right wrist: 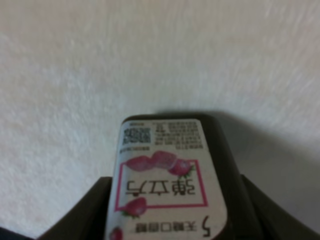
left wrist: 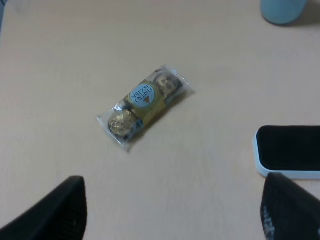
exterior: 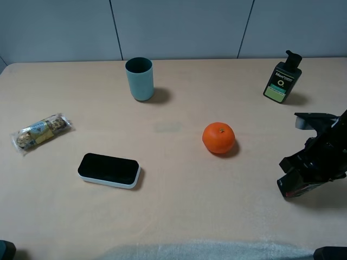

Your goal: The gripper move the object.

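Right gripper (exterior: 297,179) sits low, well to the right of the orange (exterior: 219,137), clenched on the small black box (right wrist: 167,175). Fingers press both its sides, a hold fit for carrying, I'd say. Box touching the table (exterior: 179,216)? Can't tell. Left gripper (left wrist: 172,215), far on the orange's other side, gapes wide, empty, high above the table.

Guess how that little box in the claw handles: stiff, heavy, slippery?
The small box looks rigid and flat-sided, so it should probably keep its shape between the right gripper's fingers and not roll. Small enough to sit between those fingers, it is likely light. Its smooth printed face might be a little slippery.
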Available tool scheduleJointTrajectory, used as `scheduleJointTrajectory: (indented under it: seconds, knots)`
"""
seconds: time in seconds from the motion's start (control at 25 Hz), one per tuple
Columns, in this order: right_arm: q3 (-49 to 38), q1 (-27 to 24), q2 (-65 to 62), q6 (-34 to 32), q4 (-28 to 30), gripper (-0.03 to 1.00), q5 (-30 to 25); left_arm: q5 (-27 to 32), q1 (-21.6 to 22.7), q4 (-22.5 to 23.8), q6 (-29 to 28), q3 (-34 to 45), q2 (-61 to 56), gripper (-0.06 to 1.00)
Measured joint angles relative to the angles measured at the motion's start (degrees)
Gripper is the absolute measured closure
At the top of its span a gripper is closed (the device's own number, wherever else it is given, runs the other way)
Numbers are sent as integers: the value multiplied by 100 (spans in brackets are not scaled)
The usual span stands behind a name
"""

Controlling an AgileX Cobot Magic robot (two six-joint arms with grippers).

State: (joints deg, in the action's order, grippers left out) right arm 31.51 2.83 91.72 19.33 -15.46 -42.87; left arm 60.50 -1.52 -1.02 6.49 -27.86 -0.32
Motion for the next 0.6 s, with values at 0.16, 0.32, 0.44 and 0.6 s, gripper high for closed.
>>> scheduleJointTrajectory:
  seconds: [0.16,0.32,0.44,0.6]
  knots:
    - [464,0,2,0,19,61,-129,0,0,0,0,0,0,23]
    - [958,0,6,0,25,61,-330,0,0,0,0,0,0,23]
    - [1318,0,6,0,26,61,-522,0,0,0,0,0,0,23]
    - [1808,0,6,0,37,61,-791,0,0,0,0,0,0,23]
